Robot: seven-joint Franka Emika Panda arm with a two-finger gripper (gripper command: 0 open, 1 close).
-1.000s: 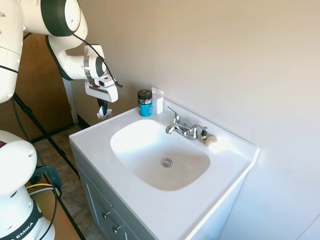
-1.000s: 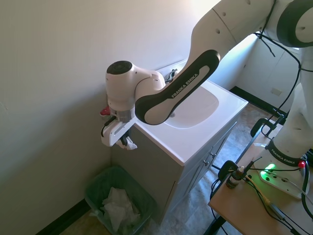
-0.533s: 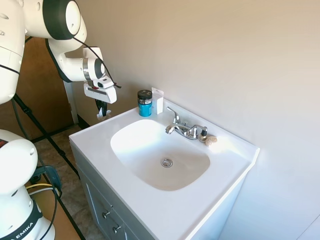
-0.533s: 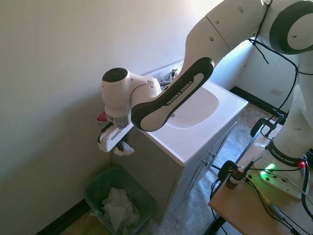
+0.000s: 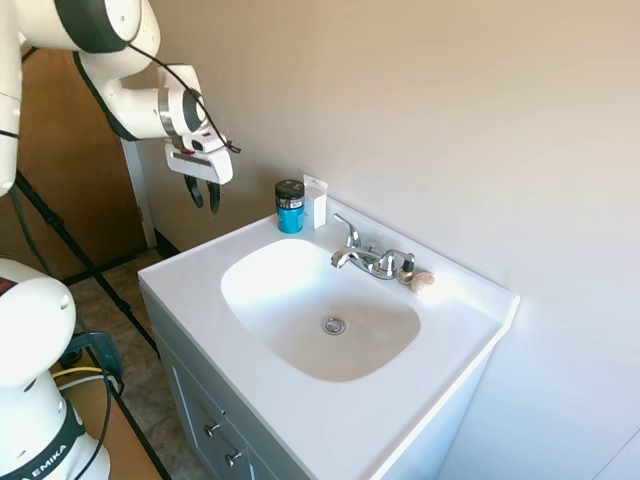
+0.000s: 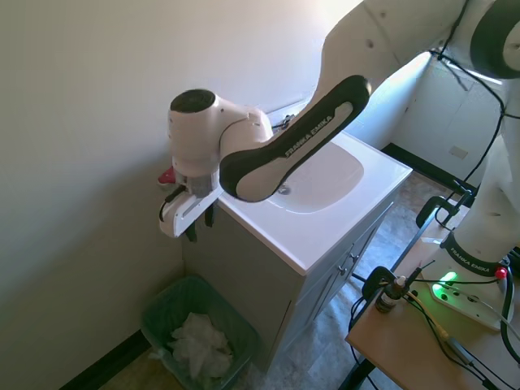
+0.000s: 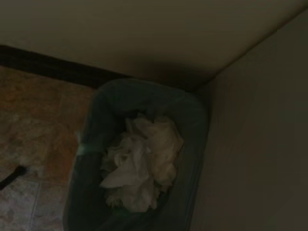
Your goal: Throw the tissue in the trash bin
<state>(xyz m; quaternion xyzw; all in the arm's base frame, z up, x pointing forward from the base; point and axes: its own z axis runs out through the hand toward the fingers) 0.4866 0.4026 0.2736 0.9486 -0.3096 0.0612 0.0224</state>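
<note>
**Desk:** Down in the trash bin (image 6: pixel 158 321), is that where the tissue sits?

**Photographer:** White crumpled paper (image 6: pixel 197 344) fills the bin's floor in the second exterior view, and the wrist view shows the same pale heap (image 7: pixel 142 166) inside the dark liner (image 7: pixel 192 144). Which wad is the tissue, I cannot tell; it is not between the fingers.

**Desk:** And the end effector?

**Photographer:** The end effector (image 6: pixel 197 227) hangs above the bin, roughly at its 12 o'clock, fingers spread apart and holding nothing. The first exterior view confirms it: two dark fingers (image 5: pixel 204 194) apart, with bare wall between them.

**Desk:** What surrounds it?

**Photographer:** A white vanity (image 6: pixel 325 231) stands just beside the bin. From the end effector in the first exterior view, a blue-and-black jar (image 5: pixel 290 206) sits at about 3 o'clock on the vanity top, touching or nearly touching a white upright card (image 5: pixel 316 201). Past the basin (image 5: pixel 320 300), a chrome faucet (image 5: pixel 365 255) stands at the back edge, with a tan lumpy object (image 5: pixel 421 280) just beside it.
</note>
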